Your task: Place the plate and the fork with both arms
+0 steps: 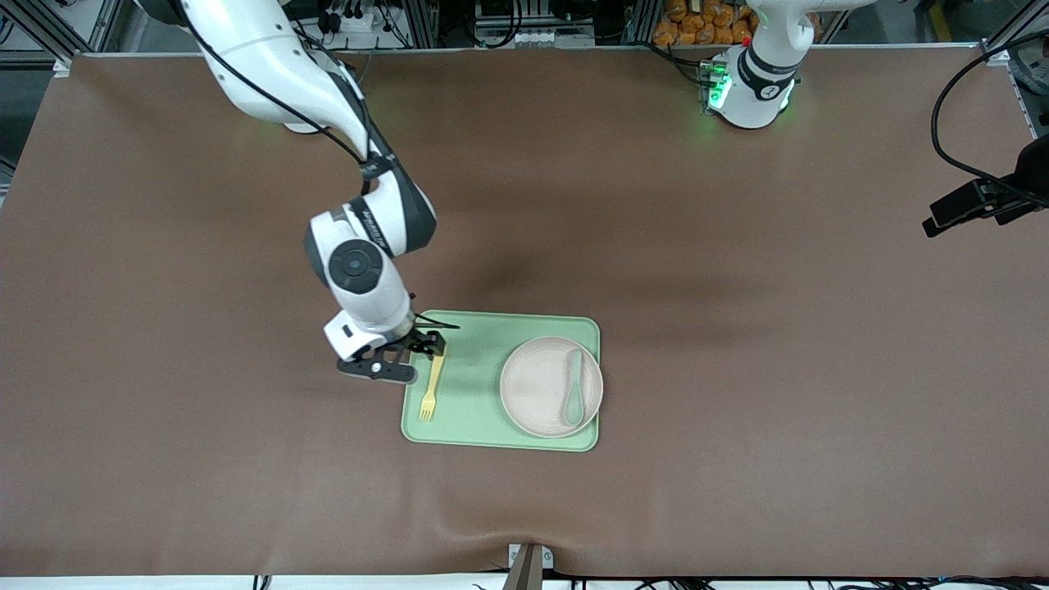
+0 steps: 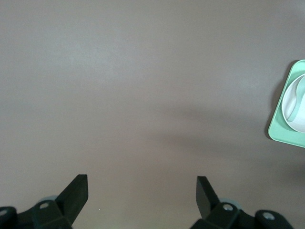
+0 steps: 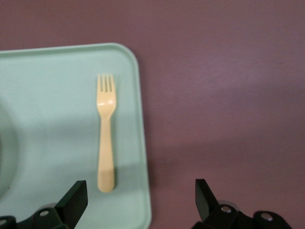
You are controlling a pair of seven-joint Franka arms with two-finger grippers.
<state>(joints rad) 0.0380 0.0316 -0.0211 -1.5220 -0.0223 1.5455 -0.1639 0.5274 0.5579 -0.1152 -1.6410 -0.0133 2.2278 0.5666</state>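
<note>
A rectangular light-green tray with rounded corners lies on the brown worktop, nearer to the front camera than the middle of the worktop. On the tray, at the end toward the left arm, sits the small round off-white plate with a raised rim, and a grey-green spoon lies in the plate, along the side toward the left arm's end. At the tray's other end, just inside the edge toward the right arm, the small pale-yellow plastic fork lies flat with its tines pointing toward the front camera; in the right wrist view the fork lies free on the tray, touched by nothing.

The right gripper hangs low over the tray's edge at the fork's handle end, its jaws spread wide and empty, one finger over the tray and the other over bare worktop.

The left gripper waits at the left arm's end, over bare worktop well away from the tray; its jaws stand wide apart with nothing between them. A corner of the tray and a bit of the plate show at the edge of the left wrist view.
</note>
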